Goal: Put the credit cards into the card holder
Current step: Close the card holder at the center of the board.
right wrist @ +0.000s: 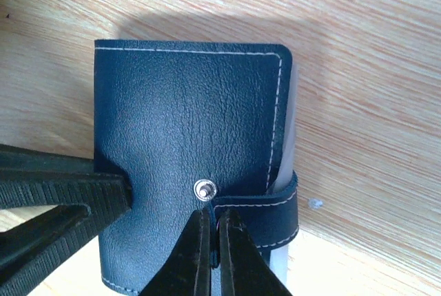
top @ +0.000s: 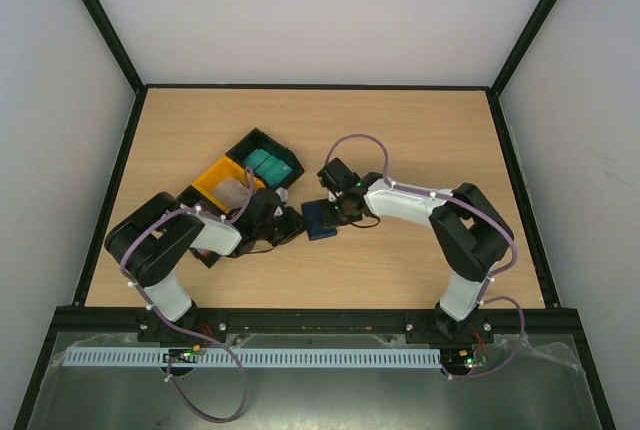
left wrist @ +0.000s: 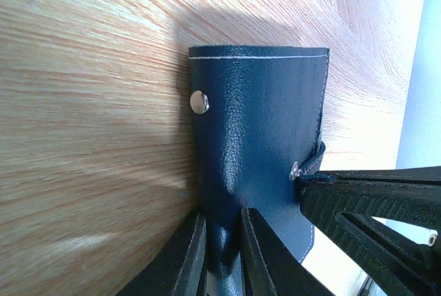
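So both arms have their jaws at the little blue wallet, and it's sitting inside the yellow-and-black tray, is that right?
Not quite. The wallet isn't inside the tray; it lies on the wooden table, off to one side of the tray, as the top external view shows. Both arms do have their jaws at it.

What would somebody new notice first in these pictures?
Both arms meet on the navy card holder at mid-table: the left hand pinches one edge, the right hand is shut at its snap tab. Beyond the left arm, a black-and-yellow tray holds teal cards.
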`<action>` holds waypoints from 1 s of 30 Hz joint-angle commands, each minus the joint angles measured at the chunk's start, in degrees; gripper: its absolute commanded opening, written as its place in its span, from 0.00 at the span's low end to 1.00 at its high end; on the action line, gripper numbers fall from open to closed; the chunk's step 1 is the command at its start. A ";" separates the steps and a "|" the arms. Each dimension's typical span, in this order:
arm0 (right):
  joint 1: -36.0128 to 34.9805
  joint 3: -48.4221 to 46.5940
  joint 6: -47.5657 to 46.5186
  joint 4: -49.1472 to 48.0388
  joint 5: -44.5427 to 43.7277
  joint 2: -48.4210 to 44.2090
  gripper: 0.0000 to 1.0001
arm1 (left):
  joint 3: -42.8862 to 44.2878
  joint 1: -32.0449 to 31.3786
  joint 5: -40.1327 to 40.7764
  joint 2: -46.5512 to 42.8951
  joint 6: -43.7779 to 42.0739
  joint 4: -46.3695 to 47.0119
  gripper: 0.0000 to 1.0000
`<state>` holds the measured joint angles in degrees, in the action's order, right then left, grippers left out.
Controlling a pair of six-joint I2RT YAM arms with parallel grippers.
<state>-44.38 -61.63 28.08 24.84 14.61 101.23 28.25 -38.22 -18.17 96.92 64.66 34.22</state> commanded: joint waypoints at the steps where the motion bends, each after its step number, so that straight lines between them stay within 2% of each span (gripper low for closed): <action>1: 1.14 2.69 0.75 1.64 5.09 -1.79 0.02 | -0.06 -0.01 3.23 2.30 -1.52 -7.88 0.15; 9: 4.27 4.98 2.95 -5.96 8.73 -4.21 0.02 | 0.53 -0.41 3.93 2.03 -2.60 -9.41 0.15; 18: 9.37 7.84 1.07 -11.51 19.15 -4.13 0.02 | 0.67 -0.63 3.85 2.13 -2.96 -9.61 0.15; 30: 9.68 5.79 -0.79 -8.08 15.61 -1.50 0.02 | 0.98 -0.72 3.60 2.54 -3.23 -9.50 0.15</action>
<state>-34.79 -54.46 28.77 14.59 32.21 98.39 29.50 -38.72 -17.45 96.92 62.43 32.08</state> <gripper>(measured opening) 0.023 0.153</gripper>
